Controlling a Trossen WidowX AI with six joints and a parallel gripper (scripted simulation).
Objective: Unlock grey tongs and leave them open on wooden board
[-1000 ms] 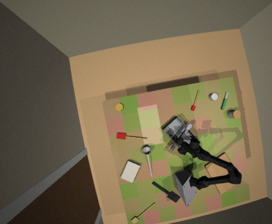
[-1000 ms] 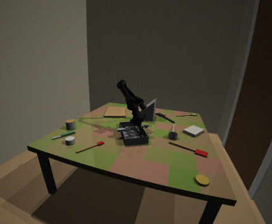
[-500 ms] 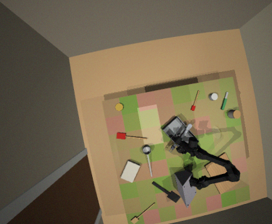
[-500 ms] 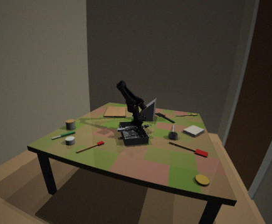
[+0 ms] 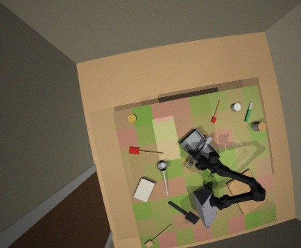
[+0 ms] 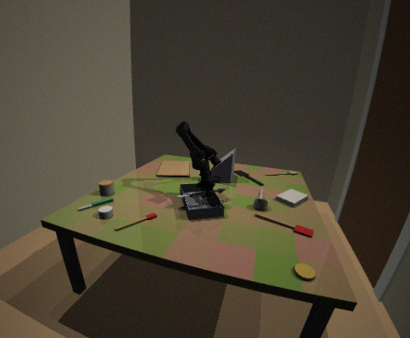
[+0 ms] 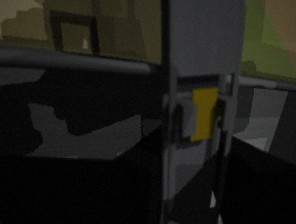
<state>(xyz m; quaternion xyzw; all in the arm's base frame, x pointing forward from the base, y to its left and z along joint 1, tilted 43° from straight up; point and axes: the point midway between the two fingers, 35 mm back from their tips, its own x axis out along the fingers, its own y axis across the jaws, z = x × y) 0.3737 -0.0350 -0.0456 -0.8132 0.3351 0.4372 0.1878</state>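
Note:
The grey tongs (image 5: pixel 208 140) (image 6: pixel 184 194) (image 7: pixel 205 45) lie about level across the roasting tin (image 5: pixel 189 138) (image 6: pixel 207 211). In the wrist view they run up the middle, with a yellow piece (image 7: pixel 205 114) between their side rails. My gripper (image 5: pixel 195 157) (image 6: pixel 209 189) (image 7: pixel 185 133) is shut on the tongs, its black fingers on either side of them, and hides part of them in the top and exterior views. I cannot tell whether the tongs are clear of the rim. The wooden board (image 5: pixel 239 189) (image 6: pixel 174 169) lies flat, partly under the arm in the top view.
A grey wedge (image 5: pixel 207 211) (image 6: pixel 227 171) stands by the arm's base. A ladle (image 5: pixel 162 165) (image 6: pixel 261 204) and a red-headed spatula (image 5: pixel 134 150) (image 6: pixel 303 230) lie beyond one side of the tin. A white can (image 5: pixel 236 107) (image 6: pixel 106 211) stands on the other side.

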